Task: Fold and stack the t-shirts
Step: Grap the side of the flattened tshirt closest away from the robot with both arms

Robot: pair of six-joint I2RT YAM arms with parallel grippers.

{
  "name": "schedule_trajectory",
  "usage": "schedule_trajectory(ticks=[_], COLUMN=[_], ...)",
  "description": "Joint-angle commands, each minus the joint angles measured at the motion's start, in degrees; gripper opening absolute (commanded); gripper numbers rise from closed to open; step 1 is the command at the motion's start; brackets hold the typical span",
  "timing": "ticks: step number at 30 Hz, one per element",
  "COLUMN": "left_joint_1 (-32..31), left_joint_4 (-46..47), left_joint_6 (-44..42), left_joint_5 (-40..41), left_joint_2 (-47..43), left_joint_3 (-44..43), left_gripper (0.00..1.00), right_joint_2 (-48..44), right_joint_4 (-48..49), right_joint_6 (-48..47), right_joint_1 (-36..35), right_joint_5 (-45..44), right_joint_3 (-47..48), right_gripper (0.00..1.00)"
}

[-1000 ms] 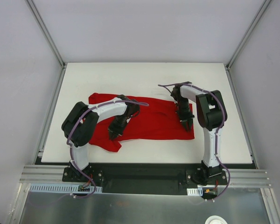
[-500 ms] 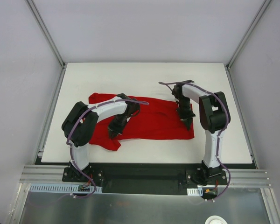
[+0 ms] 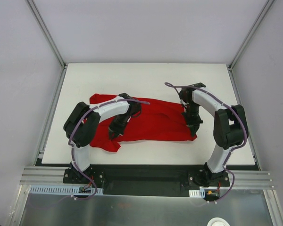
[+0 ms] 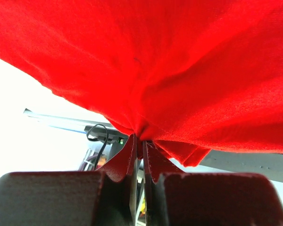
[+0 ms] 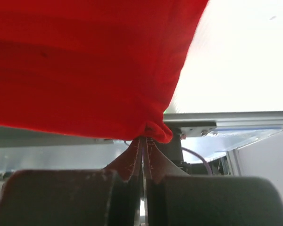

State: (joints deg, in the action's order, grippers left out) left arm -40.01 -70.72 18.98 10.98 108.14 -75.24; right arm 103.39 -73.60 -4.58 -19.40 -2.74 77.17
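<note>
From the top camera, the t-shirt (image 3: 151,123) lies spread across the middle of the table (image 3: 146,77), rumpled at its near-left corner. My left gripper (image 3: 114,133) is on that rumpled part and my right gripper (image 3: 192,131) is on the near-right corner. If the two arms travel unevenly, I'd expect a skewed fold. The left forearm and its purple cable (image 3: 132,101) cross above the cloth and could drag it. Nothing else sits on the table, and the metal rail (image 3: 146,175) at the near edge is apart from the shirt.

On the left wrist camera, the fingers (image 4: 125,162) are shut on a gathered pleat with the cloth draped above. A bunch like that may carry extra layers and fold lumpy.

On the right wrist camera, the fingers (image 5: 129,162) are closed on just a small rolled nub of hem. That thin bite seems the likeliest to slip.
</note>
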Motion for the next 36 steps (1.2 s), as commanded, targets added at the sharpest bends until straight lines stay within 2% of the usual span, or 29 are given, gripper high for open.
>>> schedule_trajectory(ticks=[1,12,18,21,23,24,25,26,32,36], left_joint_1=[0.55,0.55,0.55,0.63,0.63,0.90,0.98,1.16,2.92,3.71], left_joint_4=[-3.81,-5.13,-6.01,-6.45,-6.71,-6.80,-6.89,-6.89,-7.59,-9.26], left_joint_6=[1.67,2.81,2.73,2.73,2.64,2.73,2.64,2.55,1.85,1.32], left_joint_5=[-0.17,-2.28,-1.58,-1.40,-1.05,-0.96,-0.79,-0.44,0.27,1.14], left_joint_2=[0.76,2.16,2.87,3.39,3.57,3.83,3.84,3.84,3.75,3.83], left_joint_3=[0.45,1.94,0.36,-0.87,-1.57,-1.75,-1.92,-2.27,-3.85,-7.10], left_gripper=[0.00,0.00,0.00,0.00,0.00,0.00,0.00,0.00,0.00,0.00], right_joint_2=[-3.55,-9.52,-10.94,-10.32,-10.14,-10.32,-10.49,-11.28,-15.15,-13.05], right_joint_4=[-4.70,-7.34,-7.78,-7.96,-8.05,-8.13,-8.40,-8.57,-9.63,-7.61], right_joint_6=[0.97,3.08,6.33,6.60,6.43,6.34,6.34,6.25,5.90,5.20], right_joint_1=[-1.86,-4.51,-4.68,-4.51,-4.60,-4.51,-4.51,-4.42,-1.70,0.41], right_joint_5=[4.39,9.59,5.65,5.38,5.82,5.82,5.99,6.08,3.10,-2.70], right_joint_3=[-2.28,-11.33,-13.80,-13.36,-13.18,-12.83,-12.66,-12.31,-9.59,-6.77], right_gripper=[0.01,0.01,0.01,0.12,0.30,0.43,0.79,0.99,0.96,0.97])
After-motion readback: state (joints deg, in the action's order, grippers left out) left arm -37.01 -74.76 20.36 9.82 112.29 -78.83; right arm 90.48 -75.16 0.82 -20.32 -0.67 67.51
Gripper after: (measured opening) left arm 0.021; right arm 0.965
